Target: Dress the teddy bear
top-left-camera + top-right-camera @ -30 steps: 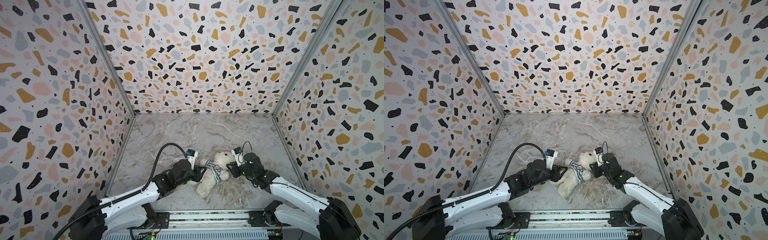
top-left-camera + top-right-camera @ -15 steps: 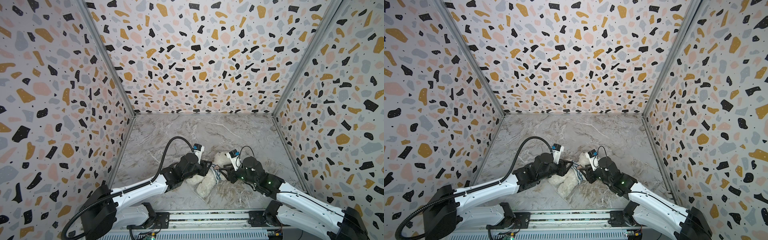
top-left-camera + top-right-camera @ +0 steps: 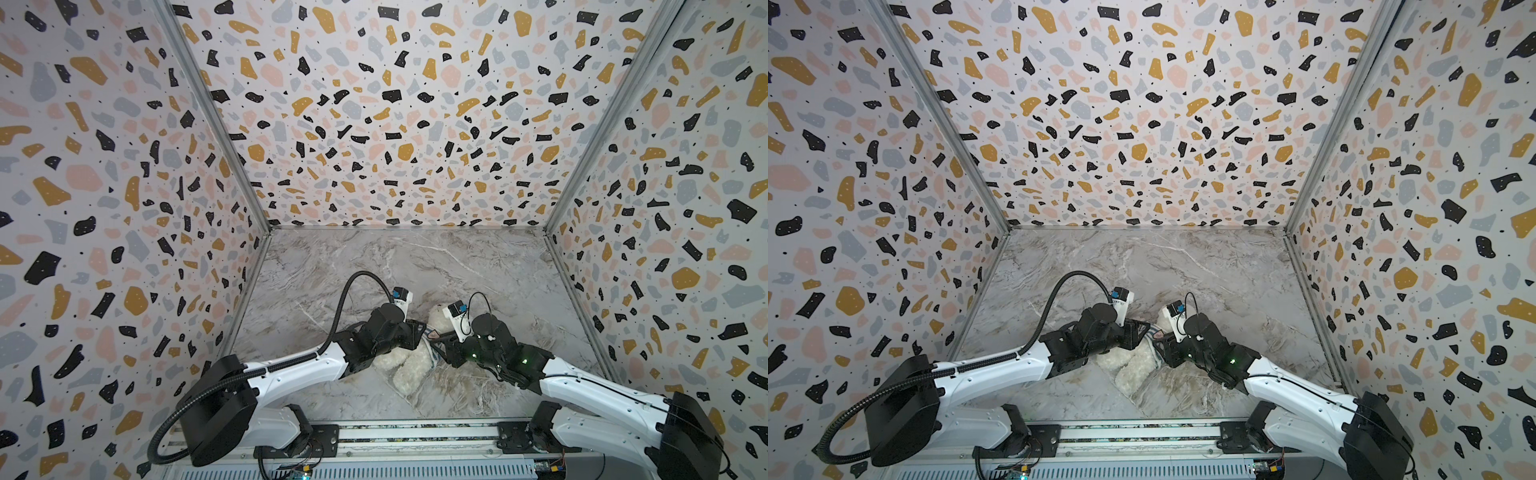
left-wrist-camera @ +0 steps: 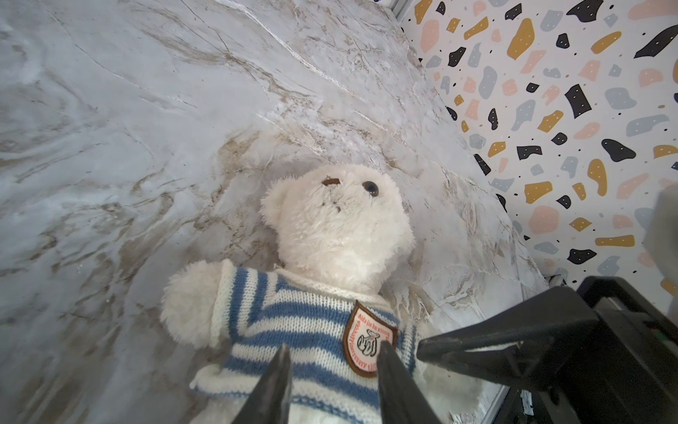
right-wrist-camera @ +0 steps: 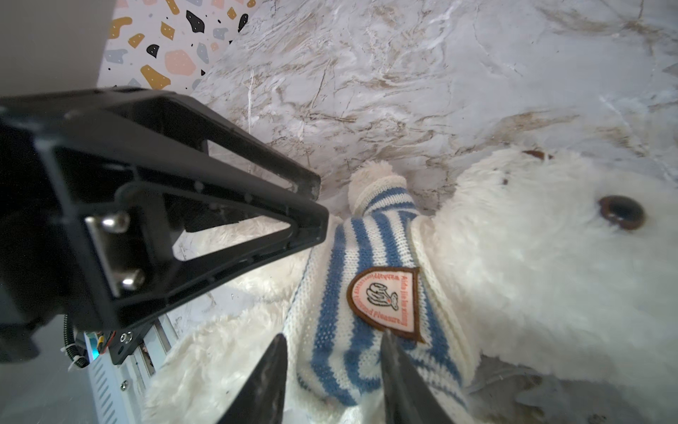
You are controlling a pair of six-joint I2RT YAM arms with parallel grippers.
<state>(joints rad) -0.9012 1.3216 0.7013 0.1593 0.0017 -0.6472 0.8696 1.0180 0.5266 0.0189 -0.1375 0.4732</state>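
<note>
teddy bear (image 3: 405, 374), chest hidden overhead; legs showing

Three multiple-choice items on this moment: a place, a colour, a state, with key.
1. The teddy bear lies: A on the tabletop between the left end effector and right end effector; B against the back wall; C outside the enclosure.
2. The shirt has stripes of: A red and white; B blue and white; C green and yellow.
3. The shirt is: A beside the bear; B on its torso; C over its head.
1 A, both top views show it; 2 B, clear in wrist views; 3 B, collar under chin, arm through sleeve.
</note>
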